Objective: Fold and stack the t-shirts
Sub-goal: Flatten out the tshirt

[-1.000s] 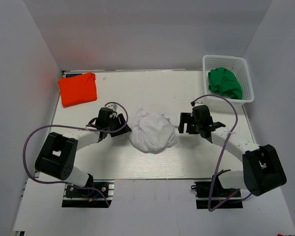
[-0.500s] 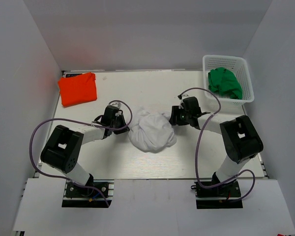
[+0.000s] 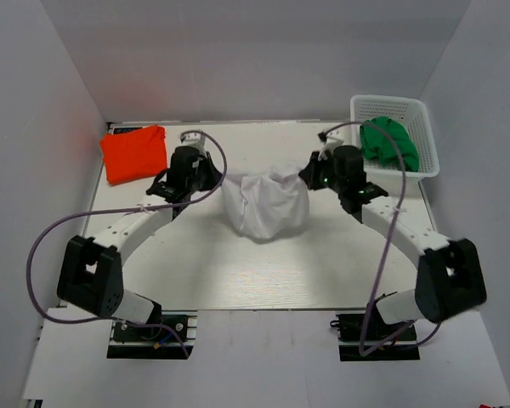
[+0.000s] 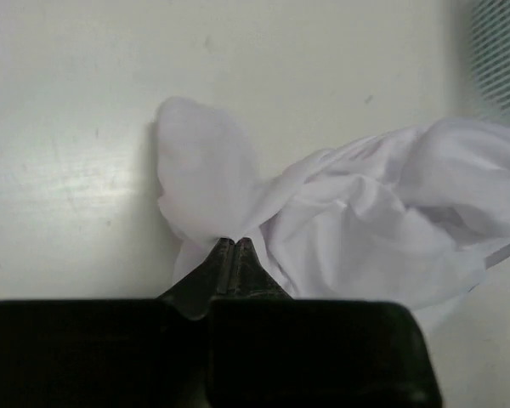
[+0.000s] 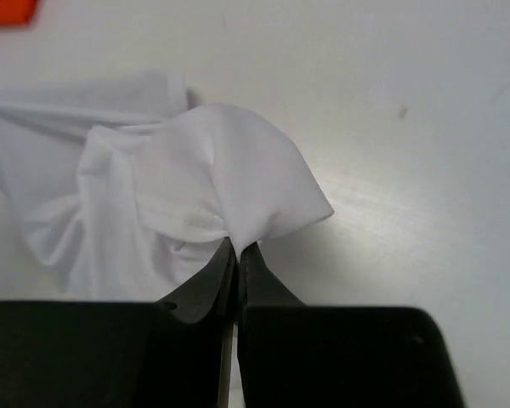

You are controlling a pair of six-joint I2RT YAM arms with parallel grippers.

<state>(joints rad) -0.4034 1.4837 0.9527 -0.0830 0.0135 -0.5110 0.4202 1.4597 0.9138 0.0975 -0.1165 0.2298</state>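
The white t-shirt (image 3: 265, 206) hangs between both arms near the counter's centre, toward the far edge, apparently so the crumpled cloth can be opened for folding. The left gripper (image 4: 235, 245) is pressed together, pinching one bunched end. The right gripper (image 5: 237, 248) pinches the opposite end likewise. The orange t-shirt (image 3: 134, 153) lies folded at the far-left corner. The green t-shirt (image 3: 388, 143) sits in the basket (image 3: 427, 136) at the far-right corner.
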